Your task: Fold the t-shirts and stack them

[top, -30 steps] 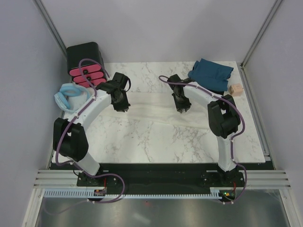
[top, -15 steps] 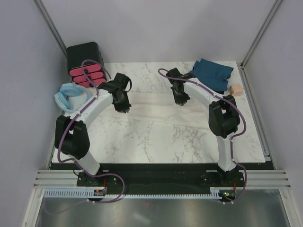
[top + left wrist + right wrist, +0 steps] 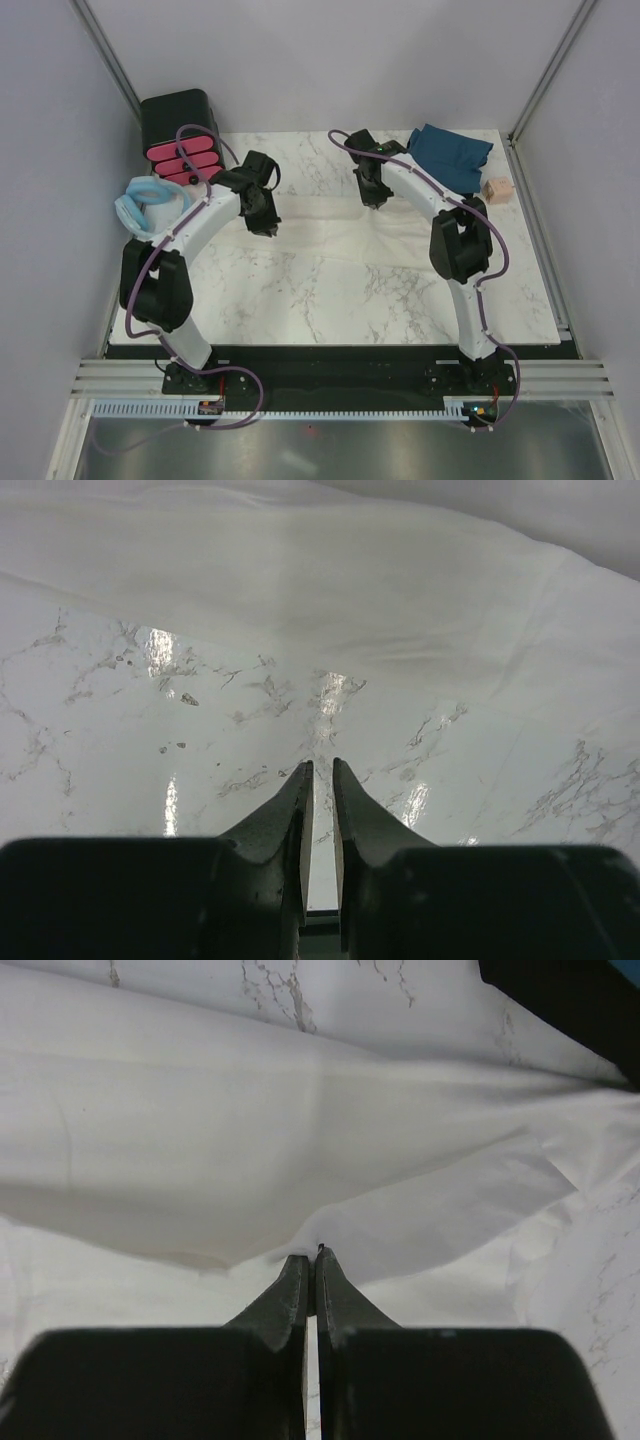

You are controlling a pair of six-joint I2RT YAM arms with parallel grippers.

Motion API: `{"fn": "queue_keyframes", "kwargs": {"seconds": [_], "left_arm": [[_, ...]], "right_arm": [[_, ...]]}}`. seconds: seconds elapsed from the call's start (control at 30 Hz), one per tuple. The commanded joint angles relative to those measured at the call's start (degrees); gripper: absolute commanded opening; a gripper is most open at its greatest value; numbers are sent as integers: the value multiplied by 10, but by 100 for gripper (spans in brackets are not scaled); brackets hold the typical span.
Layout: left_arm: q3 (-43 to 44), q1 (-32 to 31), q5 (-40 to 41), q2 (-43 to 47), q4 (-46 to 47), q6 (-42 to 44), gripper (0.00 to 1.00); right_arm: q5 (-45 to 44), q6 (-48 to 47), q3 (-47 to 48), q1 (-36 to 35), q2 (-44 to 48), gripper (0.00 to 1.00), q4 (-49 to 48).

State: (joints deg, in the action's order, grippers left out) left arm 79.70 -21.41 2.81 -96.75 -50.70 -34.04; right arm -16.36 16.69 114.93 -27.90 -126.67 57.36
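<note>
The cream-white t-shirt (image 3: 330, 232) lies spread across the middle of the marble table (image 3: 330, 300), and fills the upper part of both wrist views (image 3: 350, 610) (image 3: 250, 1140). My right gripper (image 3: 370, 203) (image 3: 315, 1253) is shut on a pinched-up edge of this shirt, which peaks at the fingertips. My left gripper (image 3: 267, 228) (image 3: 320, 765) hovers over bare marble just short of the shirt's near edge, its jaws a narrow slit apart with nothing between them. The dark teal-blue t-shirt (image 3: 450, 155) lies crumpled at the back right corner.
A black box with pink drawers (image 3: 180, 135) stands at the back left. A pale blue padded ring (image 3: 140, 205) lies in front of it by the left edge. A small tan cube (image 3: 497, 189) sits near the right edge beside the teal shirt.
My right gripper has shut on the white shirt's edge and moved toward the back of the table, drawing the cloth with it. The left gripper has barely moved.
</note>
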Motion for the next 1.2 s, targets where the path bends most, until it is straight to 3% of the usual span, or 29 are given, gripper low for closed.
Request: {"fn": "queue_keyframes", "kwargs": {"seconds": [0.0,0.2,0.3,0.37,0.5,0.7,1.17], "left_arm": [[31,-4,-10,-4,9,9,20],[18,-4,-4,5,5,5,20],[14,-4,4,7,-2,8,20],[14,-4,9,10,-6,8,20],[16,-4,12,13,-12,12,20],[35,-3,16,2,-25,24,20],[44,-3,52,-27,-36,40,21]], "right_arm": [[4,-3,46,0,-16,1,8],[12,-25,76,-1,-52,6,-7],[33,-19,94,-1,-76,13,-13],[44,-14,93,-1,-83,23,-22],[48,-7,83,0,-81,27,-58],[37,-10,81,0,-79,44,-58],[-121,-15,6,4,-17,50,-38]]}}
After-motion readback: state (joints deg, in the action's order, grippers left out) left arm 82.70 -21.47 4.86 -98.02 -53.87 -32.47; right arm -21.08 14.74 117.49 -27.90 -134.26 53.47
